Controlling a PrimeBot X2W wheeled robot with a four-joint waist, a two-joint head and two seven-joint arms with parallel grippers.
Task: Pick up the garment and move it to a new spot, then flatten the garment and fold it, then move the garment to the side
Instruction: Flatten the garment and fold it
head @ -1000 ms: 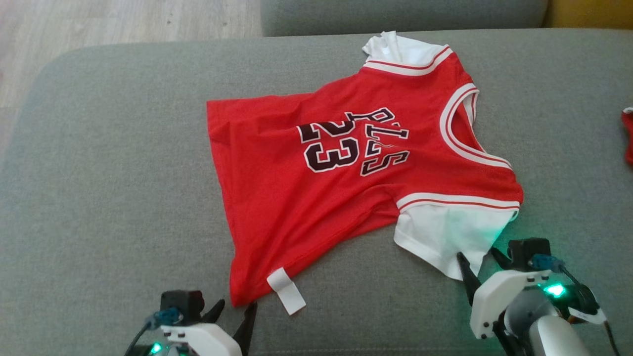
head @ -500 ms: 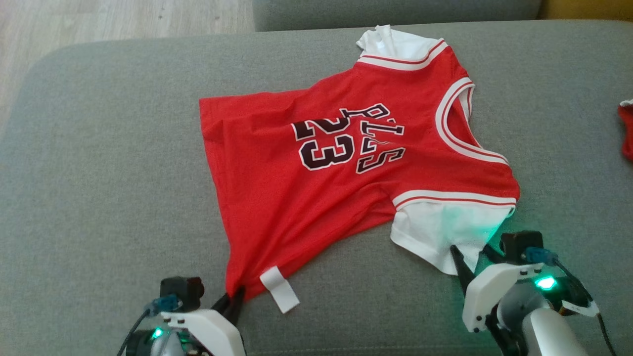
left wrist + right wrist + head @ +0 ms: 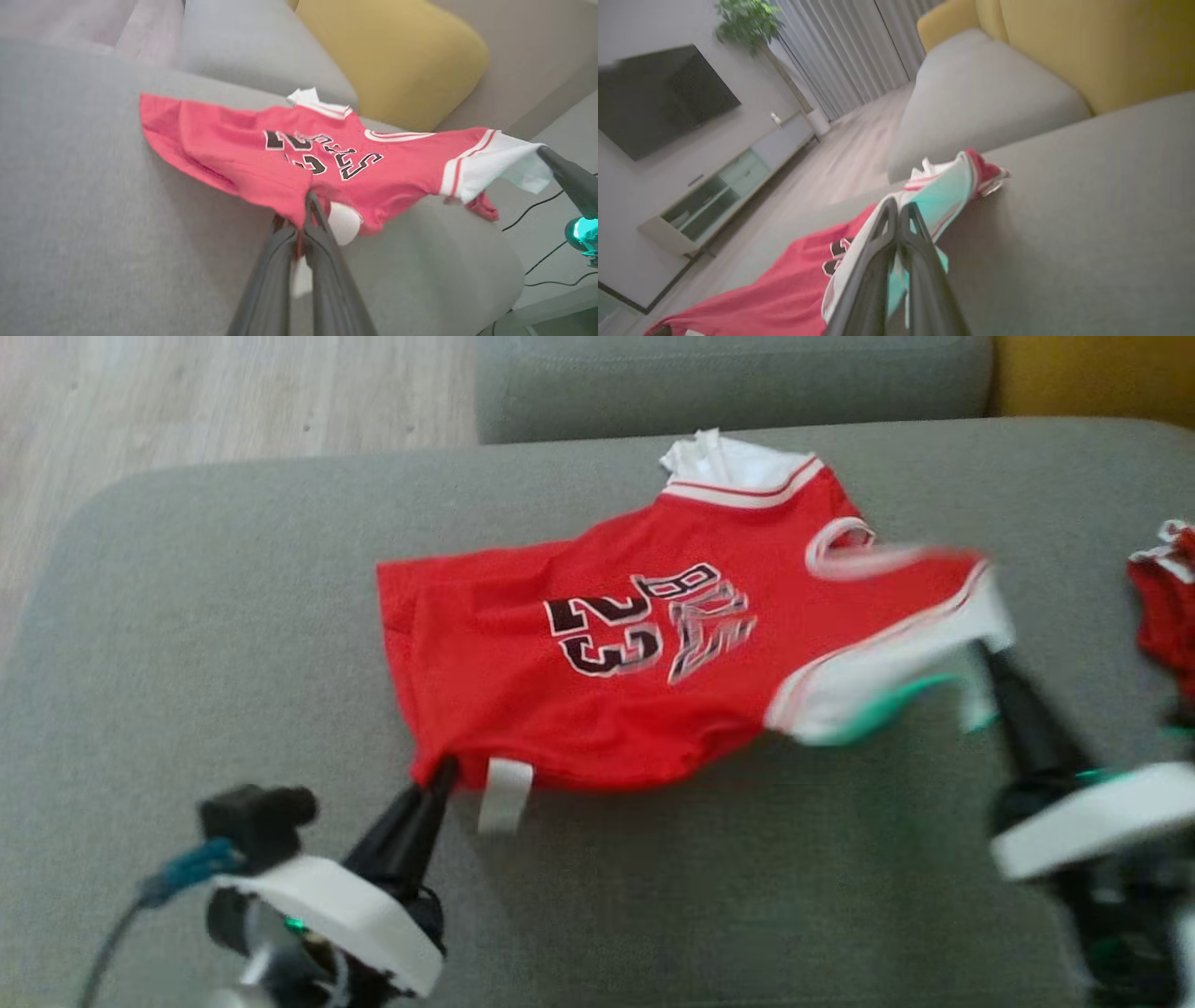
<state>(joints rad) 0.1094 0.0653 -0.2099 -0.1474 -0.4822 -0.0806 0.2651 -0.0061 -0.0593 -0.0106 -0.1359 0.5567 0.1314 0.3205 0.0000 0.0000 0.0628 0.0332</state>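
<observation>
Grey sofa (image 3: 187, 644) seat, wood floor (image 3: 187, 392) behind on the left, yellow cushion (image 3: 397, 60) at the back. Red jersey (image 3: 579, 709) lies mid-seat, number side up. Its long axis runs across the robot, hem to its left and collar to its right. The far edge lies on the sofa. The near edge is off the seat, and its right end is higher than its left.

Left fingers (image 3: 439, 782) are pressed together on the near hem corner (image 3: 425, 767), just beside the white tag (image 3: 504, 793). The left wrist view shows red cloth pinched there. Right fingers (image 3: 994, 667) are closed on the near white sleeve (image 3: 878, 681). In the right wrist view the sleeve drapes over them, tinted green. The right side of the head view is blurred. A second red cloth (image 3: 1162, 607) sits at the sofa's right edge, apart from the jersey and near the right arm.

Step looks like the pick-up, barely begun. Both grips sit on the near long edge, one at each end, and each arm takes its own side without crossing. The body should therefore hang away from the robot. The arms probably need to rise level and hold their spread along that axis, or the middle sags. The sleeve pinch looks thin and could slip.
</observation>
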